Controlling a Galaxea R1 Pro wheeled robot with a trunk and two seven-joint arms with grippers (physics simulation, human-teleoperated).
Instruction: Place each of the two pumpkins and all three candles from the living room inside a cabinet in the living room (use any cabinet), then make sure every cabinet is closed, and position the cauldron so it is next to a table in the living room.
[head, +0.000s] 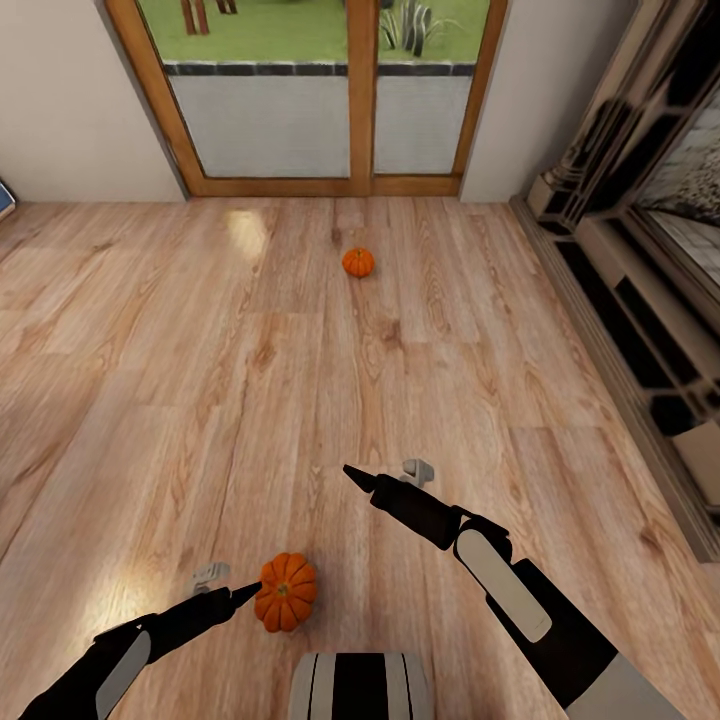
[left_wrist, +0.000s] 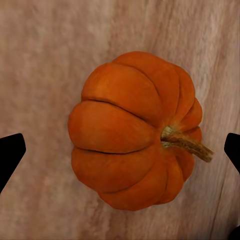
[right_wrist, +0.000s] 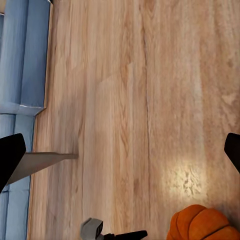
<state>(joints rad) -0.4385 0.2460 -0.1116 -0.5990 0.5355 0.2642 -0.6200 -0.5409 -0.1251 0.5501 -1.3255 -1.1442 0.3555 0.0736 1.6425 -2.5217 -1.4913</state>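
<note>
the near pumpkin (head: 285, 591) is seen on the wood floor (head: 150, 350) just ahead of the robot's base, with the left gripper (left_wrist: 120, 145) spread open over it, one finger to each side. its stem (left_wrist: 187, 142), shown in the left wrist view, lies sideways toward one finger. the right gripper (right_wrist: 120, 150) is held open above bare floor. open boards stretch to a second pumpkin (head: 358, 262) before the glass doors (head: 310, 100). a blue sofa (right_wrist: 22, 55) is caught by the right wrist view.
</note>
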